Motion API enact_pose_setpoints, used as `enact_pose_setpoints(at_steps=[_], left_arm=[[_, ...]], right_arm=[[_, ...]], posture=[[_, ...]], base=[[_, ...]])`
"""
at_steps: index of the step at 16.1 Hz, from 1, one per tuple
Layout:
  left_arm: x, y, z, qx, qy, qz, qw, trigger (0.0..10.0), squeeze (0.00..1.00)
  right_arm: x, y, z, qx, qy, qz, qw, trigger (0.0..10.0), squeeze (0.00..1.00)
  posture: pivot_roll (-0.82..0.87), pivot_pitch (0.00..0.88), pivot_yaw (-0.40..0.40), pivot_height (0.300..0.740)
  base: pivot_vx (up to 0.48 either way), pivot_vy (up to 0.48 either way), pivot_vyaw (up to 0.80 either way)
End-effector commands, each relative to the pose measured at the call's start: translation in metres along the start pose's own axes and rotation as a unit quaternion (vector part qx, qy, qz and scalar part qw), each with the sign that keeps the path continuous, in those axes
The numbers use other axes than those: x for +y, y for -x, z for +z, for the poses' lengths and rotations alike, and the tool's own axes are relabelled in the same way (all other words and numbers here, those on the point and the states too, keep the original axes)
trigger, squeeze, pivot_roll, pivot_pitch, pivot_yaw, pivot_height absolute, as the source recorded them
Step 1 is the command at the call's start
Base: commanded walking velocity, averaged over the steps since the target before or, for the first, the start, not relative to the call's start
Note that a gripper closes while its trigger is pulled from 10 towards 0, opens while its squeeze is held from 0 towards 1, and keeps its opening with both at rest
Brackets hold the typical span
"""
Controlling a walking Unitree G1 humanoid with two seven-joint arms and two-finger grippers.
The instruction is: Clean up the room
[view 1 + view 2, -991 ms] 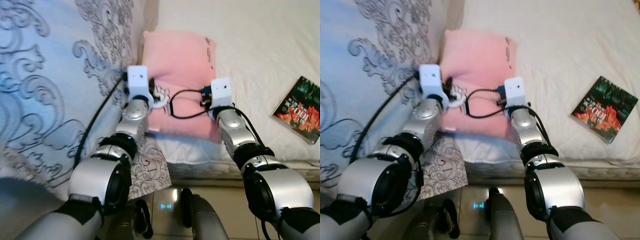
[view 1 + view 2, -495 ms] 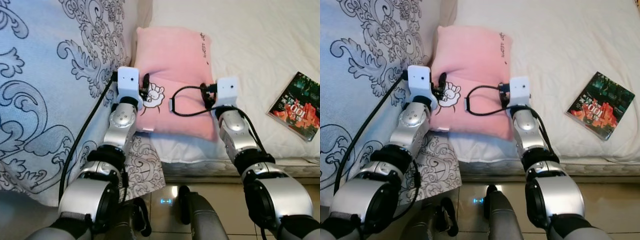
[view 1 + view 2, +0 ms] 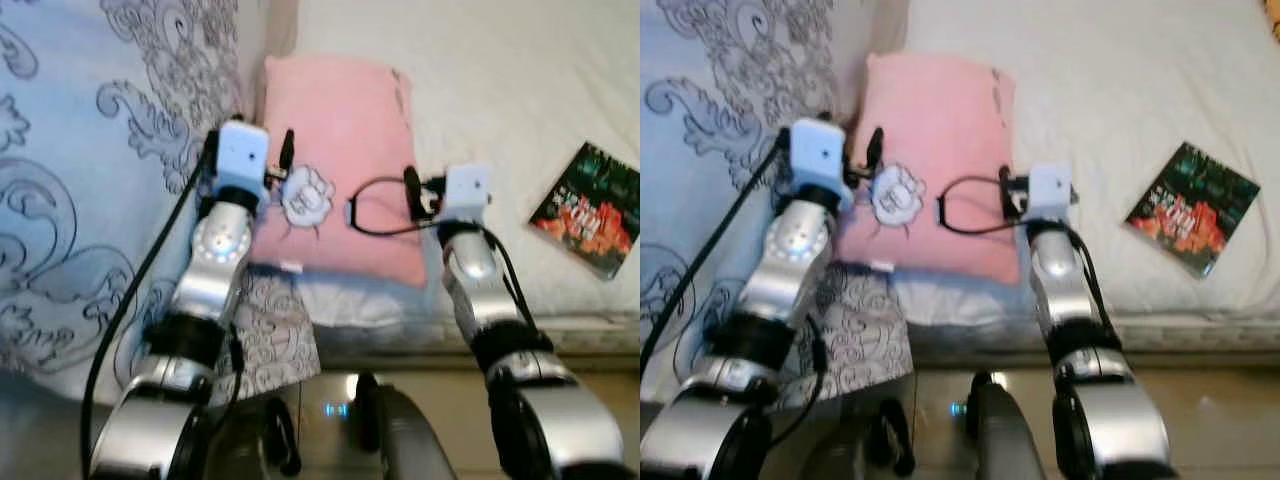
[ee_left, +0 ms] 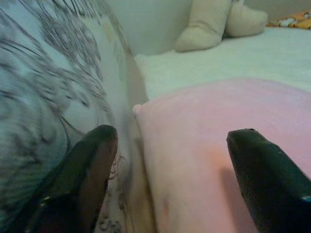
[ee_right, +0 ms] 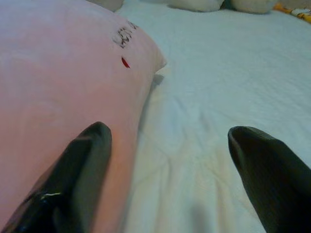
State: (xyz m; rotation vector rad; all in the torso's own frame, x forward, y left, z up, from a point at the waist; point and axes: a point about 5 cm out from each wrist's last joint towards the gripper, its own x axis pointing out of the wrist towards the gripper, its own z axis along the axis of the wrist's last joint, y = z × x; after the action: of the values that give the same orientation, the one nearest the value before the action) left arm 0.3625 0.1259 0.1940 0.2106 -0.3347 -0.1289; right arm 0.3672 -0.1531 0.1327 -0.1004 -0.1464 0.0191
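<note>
Now higher, both grippers [image 4: 170, 160] [image 5: 170, 165] flanking pink pillow [image 3: 340, 170]

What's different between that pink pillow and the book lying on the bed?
The pink pillow is plump, soft and pink with a cartoon print; the book is thin, flat and dark with red print. The pillow lies between the two pincers, against the patterned quilt; the book lies apart, to the robot's right. Both rest on the white sheet.

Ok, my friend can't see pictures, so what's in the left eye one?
A robot's two silver arms reach over a pink pillow on a white bed, the left gripper at one side edge and the right gripper at the other. A blue patterned quilt lies to the left, and a book to the right.
</note>
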Motion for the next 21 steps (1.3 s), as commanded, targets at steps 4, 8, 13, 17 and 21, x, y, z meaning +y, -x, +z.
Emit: enact_pose_setpoints(at_steps=[4, 8, 13, 17, 21], left_arm=[[0.013, 0.025, -0.002, 0.009, -0.024, 0.019, 0.999, 10.0, 1.00], [0.001, 0.066, -0.028, 0.073, 0.030, 0.001, 0.997, 10.0, 1.00], [-0.023, 0.092, -0.045, 0.105, 0.116, -0.022, 0.987, 10.0, 0.00], [-0.027, 0.113, -0.062, 0.146, 0.115, -0.029, 0.982, 10.0, 0.00], [-0.026, 0.100, -0.056, 0.131, 0.110, -0.026, 0.985, 10.0, 0.00]], right_arm=[[-0.011, 0.021, 0.015, -0.078, 0.009, -0.025, 0.997, 10.0, 1.00], [-0.026, 0.071, -0.008, -0.047, -0.001, -0.075, 0.996, 10.0, 1.00], [-0.016, 0.098, -0.030, 0.023, 0.030, -0.047, 0.998, 10.0, 0.00], [-0.027, 0.102, -0.035, 0.056, 0.049, -0.049, 0.996, 10.0, 0.00], [-0.020, 0.096, -0.032, 0.052, 0.051, -0.044, 0.996, 10.0, 0.00]], posture=[[-0.11, 0.000, 0.058, 0.740], [-0.12, 0.000, 0.059, 0.740], [-0.15, 0.000, 0.062, 0.740], [-0.16, 0.000, 0.060, 0.740], [-0.15, 0.000, 0.068, 0.740]], base=[[0.000, 0.000, 0.00], [0.000, 0.000, 0.00], [0.000, -0.384, -0.13], [0.000, -0.480, -0.78], [0.000, -0.480, -0.75]])
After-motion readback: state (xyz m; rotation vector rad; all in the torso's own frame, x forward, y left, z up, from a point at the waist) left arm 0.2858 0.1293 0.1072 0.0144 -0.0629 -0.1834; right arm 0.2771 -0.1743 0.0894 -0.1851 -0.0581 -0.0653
